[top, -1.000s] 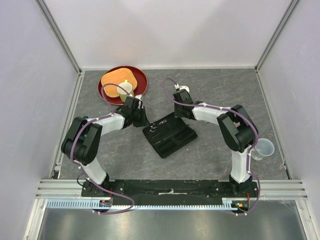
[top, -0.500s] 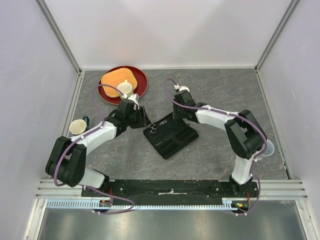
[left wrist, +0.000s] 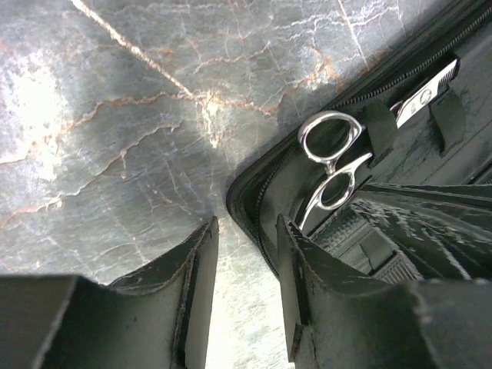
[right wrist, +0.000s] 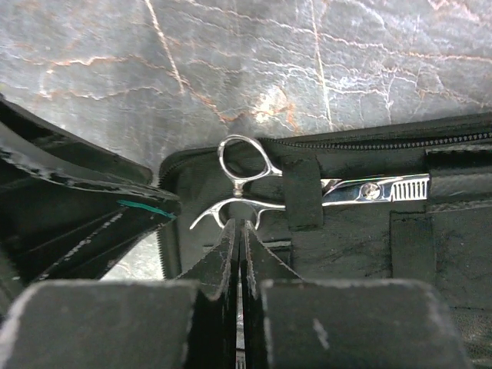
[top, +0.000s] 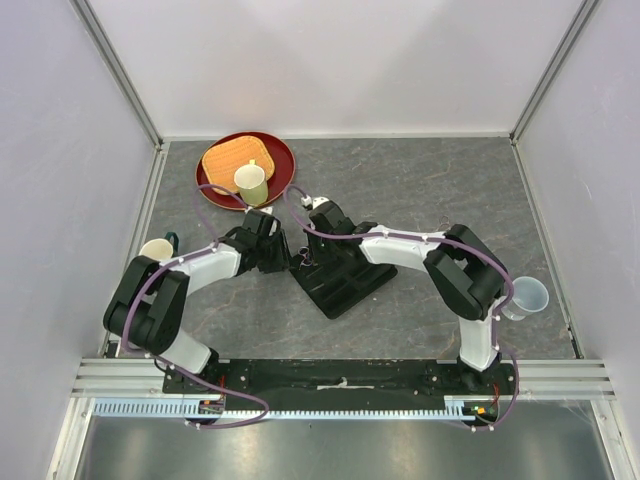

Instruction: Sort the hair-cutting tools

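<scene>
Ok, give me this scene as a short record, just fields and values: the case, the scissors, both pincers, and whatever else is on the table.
container: black zip case, open flat, mid-table
tool: silver scissors, in the case under an elastic strap
left pincer: open, at the case's corner
right pincer: shut, tips at the scissors' lower ring; grip unclear
elsewhere: red tray with cream cup, mug on the left, clear cup on the right

Robot lab test cell, white panel walls (top: 330, 60) in aluminium framing (top: 120, 75) well beyond the left gripper (left wrist: 246, 231), grey marbled table (top: 430, 180) beneath it, left arm (top: 200, 268) and right arm (top: 420, 245) bolted to a black base rail (top: 340, 375) behind it
</scene>
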You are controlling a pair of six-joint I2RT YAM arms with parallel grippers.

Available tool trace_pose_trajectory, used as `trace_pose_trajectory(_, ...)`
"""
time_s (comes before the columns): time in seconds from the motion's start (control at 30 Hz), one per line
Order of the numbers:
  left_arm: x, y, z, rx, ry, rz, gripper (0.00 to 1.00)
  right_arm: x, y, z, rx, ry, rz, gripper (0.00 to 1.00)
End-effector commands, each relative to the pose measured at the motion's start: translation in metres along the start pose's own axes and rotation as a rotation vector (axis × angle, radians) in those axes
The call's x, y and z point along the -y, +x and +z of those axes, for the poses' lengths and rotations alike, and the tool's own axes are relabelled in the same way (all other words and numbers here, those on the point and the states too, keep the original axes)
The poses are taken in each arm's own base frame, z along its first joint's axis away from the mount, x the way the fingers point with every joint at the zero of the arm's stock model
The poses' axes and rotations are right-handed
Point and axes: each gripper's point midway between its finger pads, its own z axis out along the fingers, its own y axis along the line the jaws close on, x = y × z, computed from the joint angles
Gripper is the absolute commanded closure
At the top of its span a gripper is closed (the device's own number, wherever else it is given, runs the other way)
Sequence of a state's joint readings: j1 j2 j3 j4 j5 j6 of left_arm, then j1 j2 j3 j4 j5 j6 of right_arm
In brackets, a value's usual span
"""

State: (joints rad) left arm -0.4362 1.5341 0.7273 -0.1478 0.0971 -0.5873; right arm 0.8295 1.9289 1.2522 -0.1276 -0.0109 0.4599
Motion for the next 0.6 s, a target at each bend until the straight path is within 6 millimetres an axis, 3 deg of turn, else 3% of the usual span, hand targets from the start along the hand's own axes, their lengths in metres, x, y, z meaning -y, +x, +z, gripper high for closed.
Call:
trace_pose_trajectory(0.0,-0.009,0.003,0.011,-0.036,-0.071,-0.042,0.59,-0.006,-0.005,0.009,-0.001,-0.041,0.029,0.97)
trace_pose_trajectory(0.27,-0.014,0.003,0.023,-0.065,-0.112,-0.056,0.69,-0.003,0.02,0.012,-0.077,-0.046,0.019,0.98)
trace_pose_trajectory(0.57,-0.018,-0.007,0.037,-0.079,-0.161,-0.067,0.69,0.007,0.051,0.003,-0.213,-0.031,-0.048,0.95)
